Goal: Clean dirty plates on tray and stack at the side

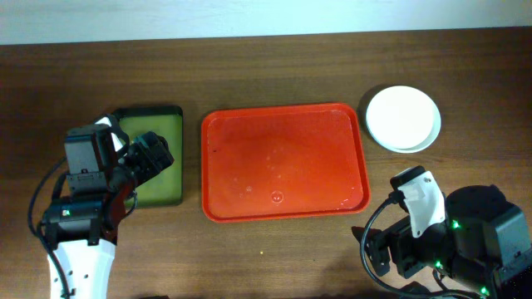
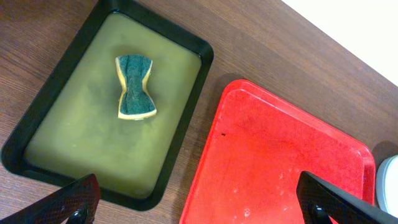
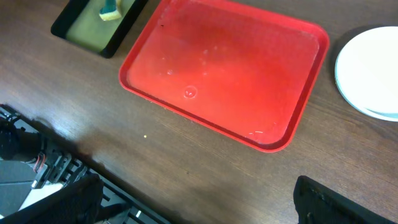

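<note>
The red tray (image 1: 283,162) lies mid-table, bare except for water drops; it also shows in the left wrist view (image 2: 280,162) and the right wrist view (image 3: 224,68). The plates (image 1: 403,118) sit stacked on the table right of the tray's far corner. The white one is on top, with a pale rim showing beneath it (image 3: 373,71); the plate edge also shows in the left wrist view (image 2: 388,183). My left gripper (image 1: 158,154) (image 2: 199,208) is open and empty above the olive-green tray's near right part. My right gripper (image 1: 384,247) (image 3: 199,205) is open and empty over bare table near the front right.
The black-rimmed olive-green tray (image 1: 154,158) (image 2: 93,137) lies left of the red tray and holds a yellow-and-green sponge (image 2: 135,87) (image 3: 111,9). A strip of wooden table separates the two trays. Cables and the left arm's base (image 3: 37,168) lie at the front edge.
</note>
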Controlling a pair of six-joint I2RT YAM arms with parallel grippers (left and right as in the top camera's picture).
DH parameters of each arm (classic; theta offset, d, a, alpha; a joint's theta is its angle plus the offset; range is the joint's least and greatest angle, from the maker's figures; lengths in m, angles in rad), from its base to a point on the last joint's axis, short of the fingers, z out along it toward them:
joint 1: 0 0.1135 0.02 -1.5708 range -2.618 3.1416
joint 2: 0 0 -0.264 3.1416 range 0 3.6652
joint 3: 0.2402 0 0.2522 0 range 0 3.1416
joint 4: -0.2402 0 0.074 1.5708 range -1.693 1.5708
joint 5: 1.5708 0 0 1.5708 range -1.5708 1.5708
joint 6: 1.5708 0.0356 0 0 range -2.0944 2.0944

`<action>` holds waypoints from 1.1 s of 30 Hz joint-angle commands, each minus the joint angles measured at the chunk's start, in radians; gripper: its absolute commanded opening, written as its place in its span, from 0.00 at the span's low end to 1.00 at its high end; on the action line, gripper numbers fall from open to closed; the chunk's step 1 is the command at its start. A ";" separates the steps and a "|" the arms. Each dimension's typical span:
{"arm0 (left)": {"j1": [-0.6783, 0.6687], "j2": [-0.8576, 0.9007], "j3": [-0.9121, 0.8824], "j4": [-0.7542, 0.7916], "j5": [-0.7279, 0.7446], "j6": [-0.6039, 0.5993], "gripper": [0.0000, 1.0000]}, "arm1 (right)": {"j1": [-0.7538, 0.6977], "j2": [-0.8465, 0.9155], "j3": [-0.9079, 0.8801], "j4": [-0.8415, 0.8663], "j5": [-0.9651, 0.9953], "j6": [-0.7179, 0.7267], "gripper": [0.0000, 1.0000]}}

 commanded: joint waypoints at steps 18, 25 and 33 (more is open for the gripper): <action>0.007 -0.010 0.008 -0.002 0.014 0.004 0.99 | -0.254 -0.504 -0.443 0.356 0.021 -0.039 0.99; 0.007 -0.010 0.008 -0.002 0.014 0.004 0.99 | -0.288 -0.795 -0.887 0.732 0.010 -0.041 0.99; 0.007 -0.010 0.008 -0.002 0.014 0.004 0.99 | -0.334 -0.809 -1.187 1.135 -0.037 -0.041 0.99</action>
